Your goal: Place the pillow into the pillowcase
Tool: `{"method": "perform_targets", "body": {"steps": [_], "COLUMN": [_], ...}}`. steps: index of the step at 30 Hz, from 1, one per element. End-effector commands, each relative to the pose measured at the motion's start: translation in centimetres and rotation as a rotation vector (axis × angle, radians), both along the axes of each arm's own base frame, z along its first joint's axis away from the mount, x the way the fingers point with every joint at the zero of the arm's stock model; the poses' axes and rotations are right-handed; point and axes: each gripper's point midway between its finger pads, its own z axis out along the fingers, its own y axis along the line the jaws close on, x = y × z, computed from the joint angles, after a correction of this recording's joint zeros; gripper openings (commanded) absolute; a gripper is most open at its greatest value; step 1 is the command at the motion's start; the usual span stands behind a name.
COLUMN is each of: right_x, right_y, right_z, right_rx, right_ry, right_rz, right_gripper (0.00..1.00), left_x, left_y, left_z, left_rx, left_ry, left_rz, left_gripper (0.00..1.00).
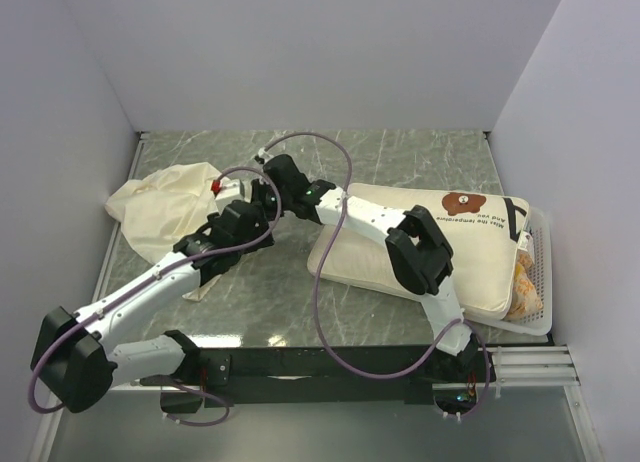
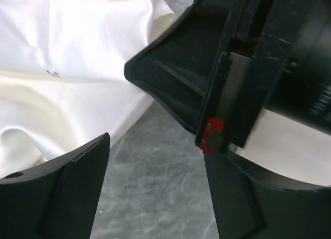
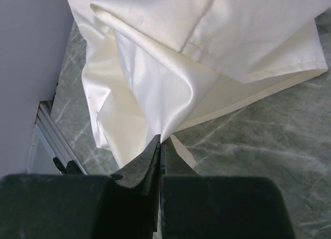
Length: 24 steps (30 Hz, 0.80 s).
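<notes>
- Your right pincer [image 3: 159,139] is closed tight, and its tips pinch a fold at the near edge of the pillowcase [image 1: 165,207] – a grip on one layer or two, you cannot tell from here.
- Your left pincer [image 2: 155,156] stands wide open with only bare desk [image 1: 400,157] between its fingers. It holds nothing and hovers just beside the right one, close to the cloth.
- The pillowcase lies crumpled and limp at the far left of the desk, near the left wall. Its mouth is not fully spread, but a partial opening shows.
- The pillow [image 1: 450,252] lies flat on the right, print side up, one end resting on a white tray [image 1: 545,282]. It is well apart from the pillowcase and neither pincer touches it.
- By my reading the task is barely begun: one hold on the sack is made – nothing more. Left for you are opening the mouth wider, bringing the pillow across, and working it fully inside.
</notes>
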Motion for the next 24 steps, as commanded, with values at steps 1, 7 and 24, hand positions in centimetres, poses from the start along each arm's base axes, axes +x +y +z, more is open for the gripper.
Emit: {"method": "perform_targets", "body": {"steps": [1, 7, 24], "right_x": [-0.4, -1.1, -2.4], "right_y": [-0.5, -0.8, -1.1], "right_z": [4.8, 6.0, 7.8], "right_rx": [0.034, 0.045, 0.089], "right_ry": [-0.057, -0.048, -0.009], "right_rz": [0.038, 0.048, 0.073], "right_gripper": [0.0, 0.0, 0.0], "left_x": [1.1, 1.3, 2.8], "left_y": [1.9, 3.4, 3.2], "left_z": [1.4, 0.8, -2.3], "left_rx": [0.16, 0.3, 0.426], "left_ry": [-0.048, -0.019, 0.022], "left_rz": [0.064, 0.116, 0.108], "left_gripper": [0.76, 0.74, 0.67]}}
